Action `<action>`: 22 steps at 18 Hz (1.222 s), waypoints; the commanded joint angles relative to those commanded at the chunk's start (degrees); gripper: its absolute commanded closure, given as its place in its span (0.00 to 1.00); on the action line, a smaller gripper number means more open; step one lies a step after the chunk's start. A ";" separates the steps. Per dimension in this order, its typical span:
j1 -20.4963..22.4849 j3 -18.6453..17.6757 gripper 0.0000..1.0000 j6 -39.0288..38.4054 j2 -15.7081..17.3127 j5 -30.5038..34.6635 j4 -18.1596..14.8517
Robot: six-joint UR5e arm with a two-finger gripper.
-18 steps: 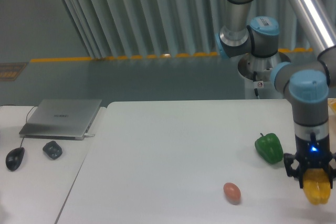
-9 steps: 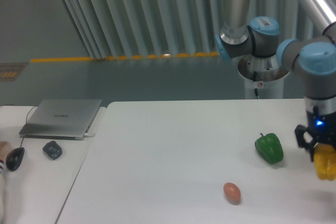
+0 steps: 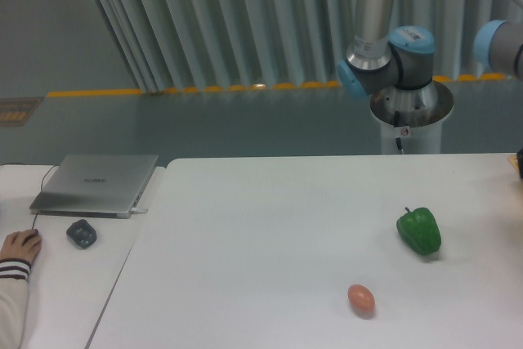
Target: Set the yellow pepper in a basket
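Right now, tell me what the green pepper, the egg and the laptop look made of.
Green pepper: glossy and smooth, real or plastic, cannot tell. Egg: matte pinkish-brown shell look; possibly a toy. Laptop: closed, brushed silver-grey lid, likely metal.

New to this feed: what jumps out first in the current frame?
The robot arm, grey with blue joint caps, rises behind the white table at upper right and runs off the right edge; no fingers or yellow pepper show. On the table's right side sit a green pepper and, nearer the camera, an egg. At far left, a hand rests by a laptop.
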 joint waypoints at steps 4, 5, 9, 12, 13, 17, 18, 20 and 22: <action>3.79 0.00 0.56 7.95 0.09 -0.09 -0.10; 5.19 0.00 0.56 11.36 -0.17 -0.17 0.08; 9.15 0.61 0.56 18.67 -1.84 -0.70 0.52; 11.43 0.70 0.56 23.59 -3.16 -0.79 2.45; 11.96 0.70 0.56 24.74 -3.60 -0.79 2.97; 14.86 0.79 0.56 30.71 -4.92 -3.33 4.30; 15.65 0.79 0.56 32.38 -5.09 -4.56 4.47; 16.71 0.79 0.54 34.50 -5.62 -6.32 4.74; 17.33 0.79 0.54 36.08 -6.06 -6.50 5.52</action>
